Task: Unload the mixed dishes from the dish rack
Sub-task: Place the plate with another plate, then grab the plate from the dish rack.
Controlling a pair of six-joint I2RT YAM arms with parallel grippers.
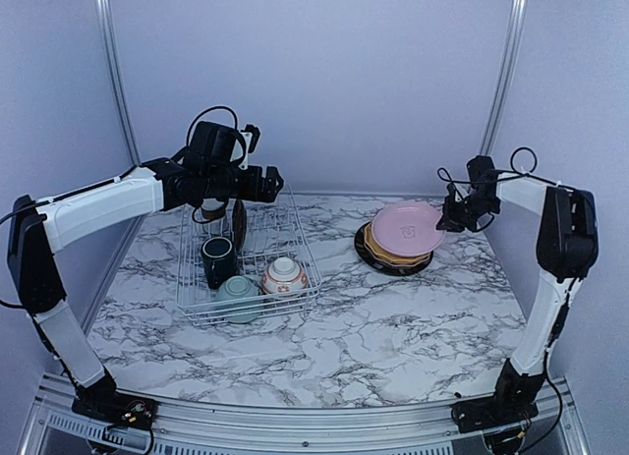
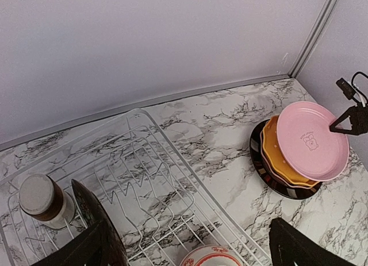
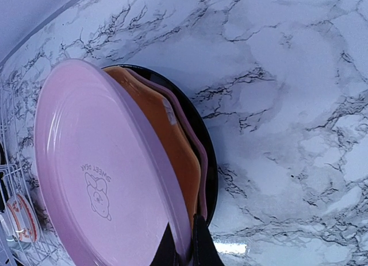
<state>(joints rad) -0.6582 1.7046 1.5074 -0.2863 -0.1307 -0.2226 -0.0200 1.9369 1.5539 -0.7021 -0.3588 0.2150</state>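
Right wrist view: right gripper [image 3: 187, 246] clamps the pink plate [image 3: 98, 168] by its rim, tilted over the yellow plate [image 3: 172, 139] beneath it; left gripper [image 2: 198, 249] hangs wide apart above the dish rack [image 2: 144, 174].

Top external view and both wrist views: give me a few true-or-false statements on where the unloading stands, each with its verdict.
1. The right fingers pinch the pink plate by its rim. True.
2. The pink plate lies flat on the stack. False: it is tilted, one edge raised above the yellow plate.
3. The dish rack is empty. False: a dark green mug, pale green bowl, floral bowl and white-and-brown cup sit in it.
4. The left fingers stand open over the rack. True.
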